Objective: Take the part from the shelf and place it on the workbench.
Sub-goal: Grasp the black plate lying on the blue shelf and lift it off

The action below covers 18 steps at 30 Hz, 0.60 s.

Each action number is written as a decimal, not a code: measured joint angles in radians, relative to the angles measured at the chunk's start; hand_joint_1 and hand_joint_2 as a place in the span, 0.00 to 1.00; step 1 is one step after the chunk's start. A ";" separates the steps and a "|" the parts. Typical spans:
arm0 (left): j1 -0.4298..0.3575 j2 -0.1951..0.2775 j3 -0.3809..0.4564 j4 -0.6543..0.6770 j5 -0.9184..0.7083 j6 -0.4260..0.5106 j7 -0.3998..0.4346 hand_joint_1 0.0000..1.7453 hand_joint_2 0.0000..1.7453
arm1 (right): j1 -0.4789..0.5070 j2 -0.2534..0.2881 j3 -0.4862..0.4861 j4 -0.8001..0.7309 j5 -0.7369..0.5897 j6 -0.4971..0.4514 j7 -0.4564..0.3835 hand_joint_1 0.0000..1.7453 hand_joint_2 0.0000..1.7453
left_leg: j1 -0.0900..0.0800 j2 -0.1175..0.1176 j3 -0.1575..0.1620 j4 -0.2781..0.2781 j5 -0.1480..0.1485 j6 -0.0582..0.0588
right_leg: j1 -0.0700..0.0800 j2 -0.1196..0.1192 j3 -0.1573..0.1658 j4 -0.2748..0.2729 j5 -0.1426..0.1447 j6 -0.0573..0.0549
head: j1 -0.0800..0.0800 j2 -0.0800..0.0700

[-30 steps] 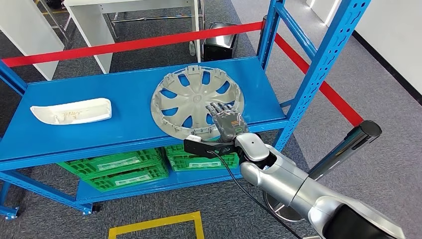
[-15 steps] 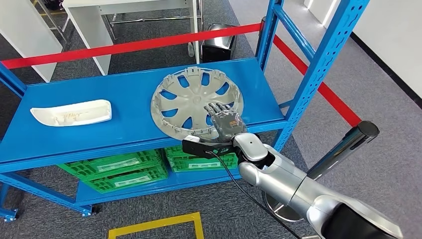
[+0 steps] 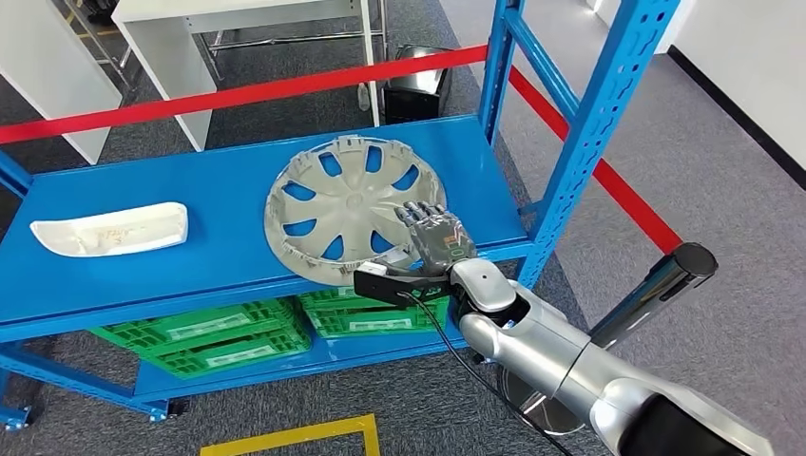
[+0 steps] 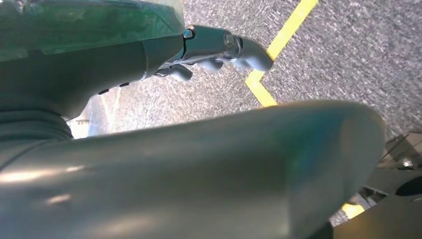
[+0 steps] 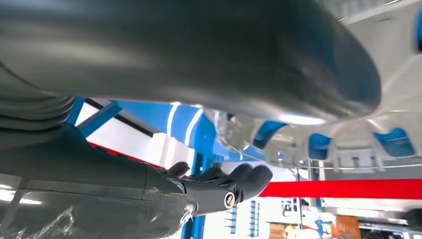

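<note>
The round silver plastic wheel cover (image 3: 351, 209) lay flat on the blue metal shelf (image 3: 219, 247), at its front right. The right hand (image 3: 433, 237) rested palm-down on the cover's near right rim; whether it gripped could not be told. The left hand (image 4: 219, 50) hung loosely curled above grey carpet. A white curved plastic panel (image 3: 108, 229) lay well left of the cover. Green plastic crates (image 3: 204, 332) sat below it. A red barrier tape (image 3: 238, 93) ran behind.

Grey carpet (image 3: 722, 142) covers the floor, crossed by red tape (image 3: 238, 93) toward 12 o'clock and yellow tape (image 3: 290, 437) at 6 o'clock. White furniture (image 3: 190, 38) (tables, seemingly) stands at 11 o'clock; a white wall (image 3: 760, 47) rises at 2 o'clock.
</note>
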 joint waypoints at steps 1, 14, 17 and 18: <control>-0.001 0.000 0.000 0.000 0.000 0.002 0.000 0.00 0.00 | -0.001 0.000 0.000 0.000 0.000 -0.001 0.000 0.00 0.00 | -0.001 0.000 -0.023 0.049 -0.023 0.000 | 0.001 -0.001 0.005 0.000 -0.003 -0.006 | -0.006 0.000; 0.002 -0.001 -0.001 0.000 -0.006 0.015 0.002 0.00 0.00 | 0.009 -0.001 0.000 -0.001 -0.008 0.002 -0.011 0.00 0.00 | -0.040 -0.004 -0.089 0.009 0.092 0.042 | 0.028 0.004 0.051 -0.002 -0.046 -0.013 | -0.025 0.000; 0.001 -0.001 -0.002 0.000 -0.009 0.014 0.002 0.00 0.00 | 0.008 -0.001 0.000 -0.001 -0.013 0.003 -0.011 0.00 0.00 | -0.041 -0.007 -0.090 0.010 0.091 0.047 | 0.028 0.002 0.056 -0.011 -0.042 -0.010 | -0.021 0.000; 0.000 -0.002 -0.002 0.000 -0.011 0.013 0.003 0.00 0.00 | 0.007 -0.001 0.000 0.000 -0.014 0.003 -0.012 0.00 0.00 | -0.041 -0.007 -0.090 0.010 0.091 0.049 | 0.028 0.002 0.057 -0.014 -0.041 -0.007 | -0.020 0.000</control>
